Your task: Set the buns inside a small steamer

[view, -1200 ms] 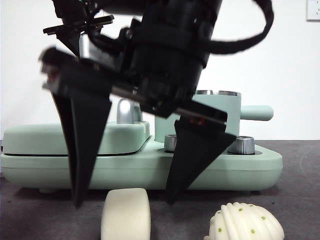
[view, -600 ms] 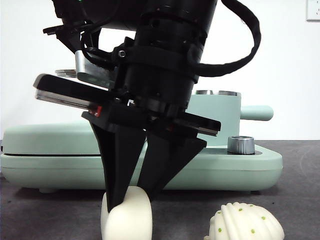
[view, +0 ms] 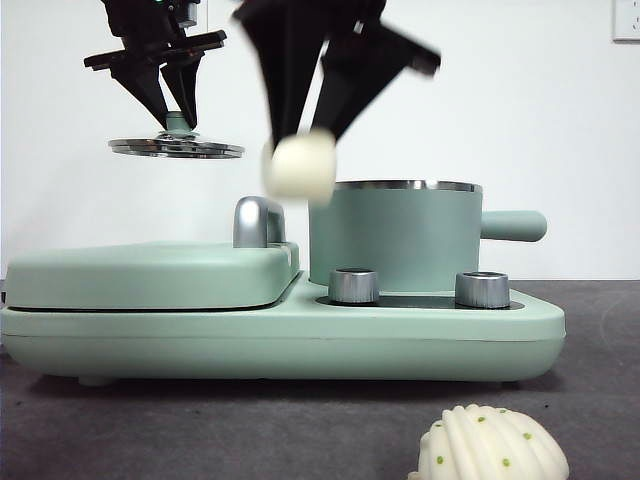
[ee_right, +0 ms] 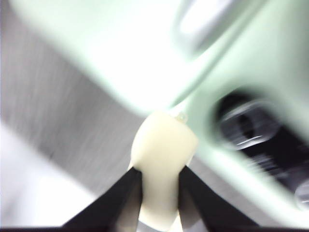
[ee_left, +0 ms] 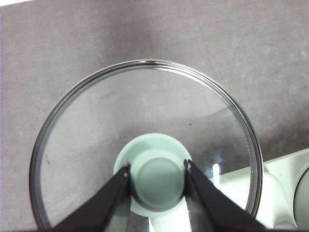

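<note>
You lifted it! Your right gripper (view: 300, 150), clamped on the smooth bun (view: 298, 166), rose from the table to beside the steamer (view: 394, 236) rim. Your left gripper (view: 170, 112) pinched the lid (view: 176, 147) aloft. Ridged bun (view: 490, 444) waited below.

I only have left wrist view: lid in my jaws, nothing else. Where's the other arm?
Observer: The right gripper is in the air beside the small steamer, shut on the smooth bun.
Operator: Steamer open?
Observer: Yes. The left gripper holds the lid aside over the griddle cover.
Operator: Second bun?
Observer: The ridged bun lies on the table in front of the stove base.
</note>
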